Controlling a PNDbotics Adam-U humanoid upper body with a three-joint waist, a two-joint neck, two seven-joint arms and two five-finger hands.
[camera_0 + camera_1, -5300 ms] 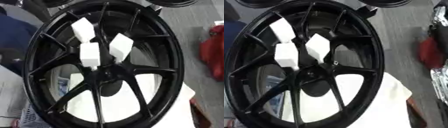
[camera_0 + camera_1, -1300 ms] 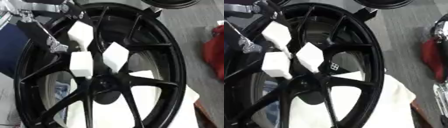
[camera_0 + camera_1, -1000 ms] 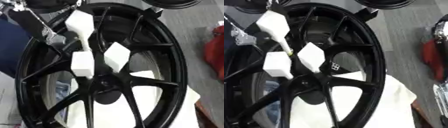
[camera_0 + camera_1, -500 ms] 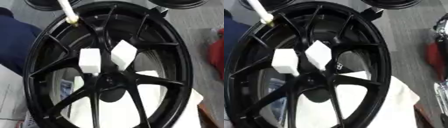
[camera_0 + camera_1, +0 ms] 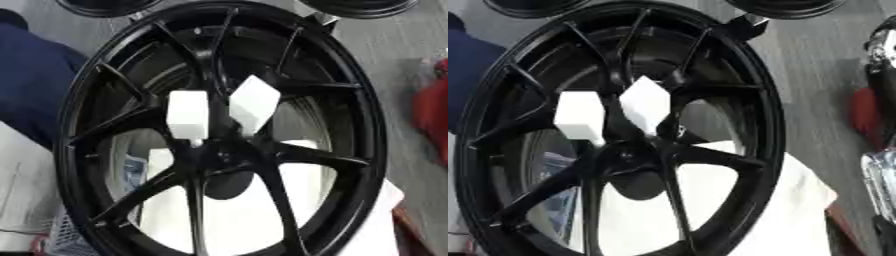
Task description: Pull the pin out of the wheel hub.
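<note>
Left eye view: two white pins (image 5: 188, 115) still sit in the black wheel hub (image 5: 219, 155), not yet pulled; no robot hand shows, so its state is unknowable.

- Wheel (image 5: 350, 100) — black metal, with a smooth, slightly glossy sheen on rim and spokes.
- Two white blocks (image 5: 188, 114) at the hub — matt, plain, foam-like.
- White cloth (image 5: 789, 200) underneath — soft, matt.
- Floor (image 5: 394, 50) — grey, finely textured, dull.
</note>
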